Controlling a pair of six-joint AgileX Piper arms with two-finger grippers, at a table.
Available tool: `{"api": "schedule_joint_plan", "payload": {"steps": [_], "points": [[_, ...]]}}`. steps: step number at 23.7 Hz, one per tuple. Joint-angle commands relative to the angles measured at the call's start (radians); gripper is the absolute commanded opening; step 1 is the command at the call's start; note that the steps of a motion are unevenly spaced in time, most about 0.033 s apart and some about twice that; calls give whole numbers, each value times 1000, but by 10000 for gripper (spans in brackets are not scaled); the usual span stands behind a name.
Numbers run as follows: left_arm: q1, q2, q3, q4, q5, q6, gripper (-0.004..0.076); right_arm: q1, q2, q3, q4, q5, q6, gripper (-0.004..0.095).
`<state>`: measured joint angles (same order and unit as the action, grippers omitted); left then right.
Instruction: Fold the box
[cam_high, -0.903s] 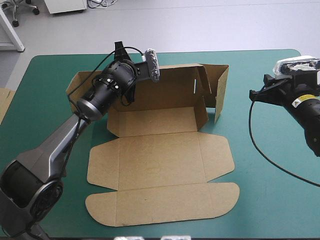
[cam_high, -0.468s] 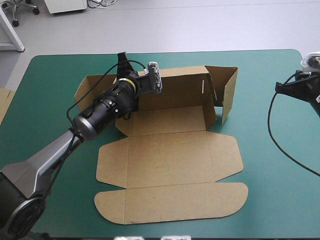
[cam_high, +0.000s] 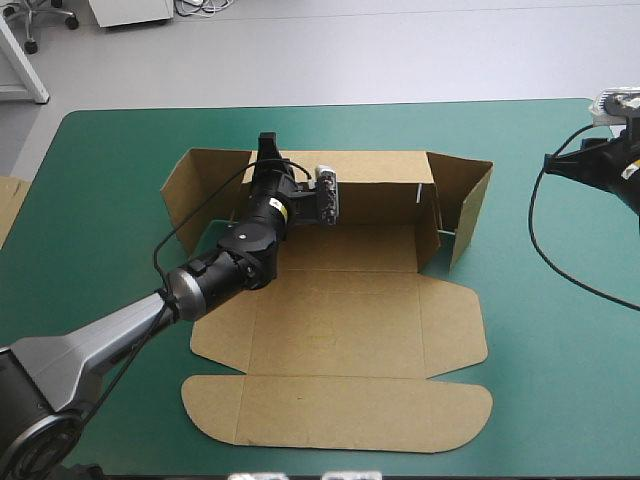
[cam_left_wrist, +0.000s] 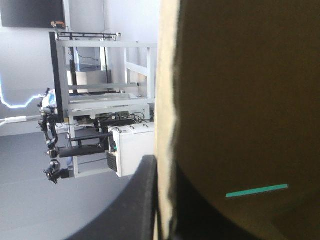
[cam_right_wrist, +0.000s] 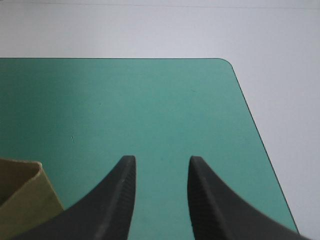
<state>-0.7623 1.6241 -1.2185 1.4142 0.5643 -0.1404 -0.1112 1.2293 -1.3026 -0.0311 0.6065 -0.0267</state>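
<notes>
The brown box (cam_high: 340, 330) lies in the middle of the teal-green table. Its base and lid panels are flat, its rear wall (cam_high: 375, 175) is raised, and side flaps stand at both ends. My left gripper (cam_high: 267, 150) grips the rear wall's top edge near its left end. In the left wrist view the board's edge (cam_left_wrist: 167, 100) runs between the fingers, with one black finger (cam_left_wrist: 142, 200) against it. My right gripper (cam_high: 553, 164) hovers off to the right of the box. It stands open (cam_right_wrist: 160, 165) over bare cover, with the box's right flap (cam_right_wrist: 22, 192) beside it.
More brown board (cam_high: 8, 205) shows at the table's left edge. The table's far right corner (cam_right_wrist: 227, 62) lies ahead of the right gripper. Bare cover surrounds the box on the right and far sides.
The left gripper has pulled the rear wall rightward and toward the front, and the whole box shifted right and squared up. The right arm drew back to the table's right edge.
</notes>
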Motion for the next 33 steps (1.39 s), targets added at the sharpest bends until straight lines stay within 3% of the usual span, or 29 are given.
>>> {"api": "schedule_joint_plan", "payload": {"steps": [1, 3, 5, 6, 7, 8, 9, 11, 13, 16, 23, 33], "points": [[-50, -54, -4, 106, 23, -94, -10, -9, 19, -40, 15, -45, -1, 307], [-74, -54, 6, 104, 47, -112, -10, -21, 66, -40, 64, -30, -24, 305], [-76, -54, 6, 104, 66, -120, -10, -73, 111, -40, 200, -19, -98, 305], [-76, -54, 6, 94, 93, -120, -10, -137, 142, -40, 381, 5, -209, 304], [-76, -54, 6, 85, 102, -122, -10, -169, 157, -40, 473, 19, -280, 304], [-76, -54, 6, 58, 114, -122, -10, -255, 199, -40, 706, 73, -432, 304], [-76, -54, 6, 53, 118, -122, -10, -319, 238, -40, 864, 129, -522, 304], [-76, -54, 6, 55, 91, -120, -10, -390, 318, -40, 1047, 244, -638, 304], [-76, -54, 6, 55, 84, -117, -10, -404, 383, -40, 1118, 303, -670, 298], [-76, -54, 6, 55, 82, -117, -10, -364, 436, -42, 1165, 330, -729, 277], [-76, -54, 6, 56, 57, -117, -10, -220, 458, -149, 1031, 219, -655, 277], [-76, -52, 6, 115, 46, -117, -10, -172, 542, -248, 1017, 336, -655, 277]]}}
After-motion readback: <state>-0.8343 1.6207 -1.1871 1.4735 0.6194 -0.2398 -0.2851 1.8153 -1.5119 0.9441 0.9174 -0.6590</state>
